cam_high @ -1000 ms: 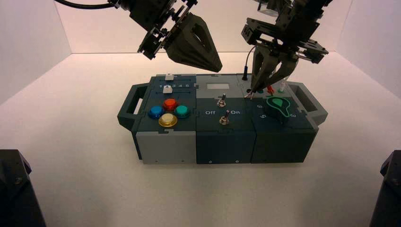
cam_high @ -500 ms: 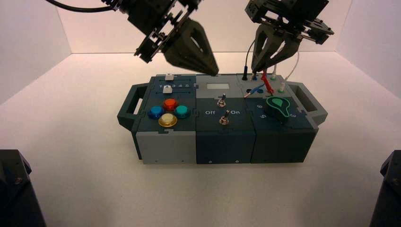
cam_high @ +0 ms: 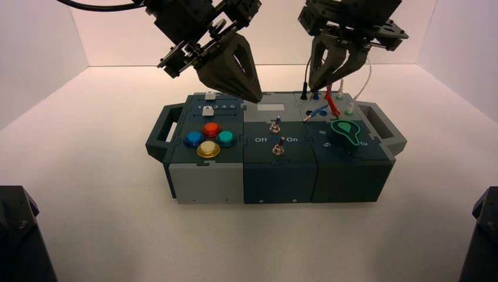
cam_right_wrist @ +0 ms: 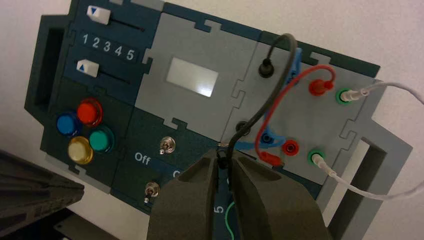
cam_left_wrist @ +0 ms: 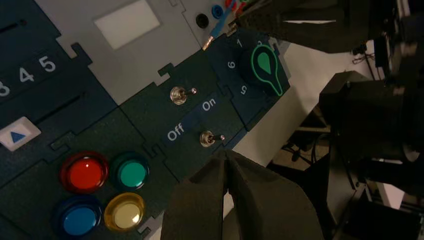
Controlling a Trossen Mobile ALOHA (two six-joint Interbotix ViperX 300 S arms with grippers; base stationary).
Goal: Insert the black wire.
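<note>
The black wire (cam_right_wrist: pixel 272 95) has one plug seated in the back black socket (cam_right_wrist: pixel 265 68) of the wire panel and arches over to my right gripper (cam_right_wrist: pixel 223 161). That gripper is shut on the wire's loose black plug (cam_right_wrist: pixel 222 161), held above the panel, close to the empty black socket (cam_right_wrist: pixel 243 126). In the high view the right gripper (cam_high: pixel 320 87) hangs over the box's back right, and the seated plug (cam_high: pixel 303 93) stands upright beside it. My left gripper (cam_high: pixel 253 96) is shut and empty, hovering over the front of the box.
A red wire (cam_right_wrist: pixel 295 75) and a blue wire (cam_right_wrist: pixel 295 62) each have one loose plug lying on the panel; one white wire has both plugs in green sockets. Two toggle switches (cam_high: pixel 276 136), a green-edged knob (cam_high: pixel 345 130), coloured buttons (cam_high: pixel 210 140) and sliders (cam_right_wrist: pixel 97 14) fill the deck.
My right gripper has lifted off the wire panel with the black plug and shifted slightly left. My left gripper has drifted left and a little lower.
</note>
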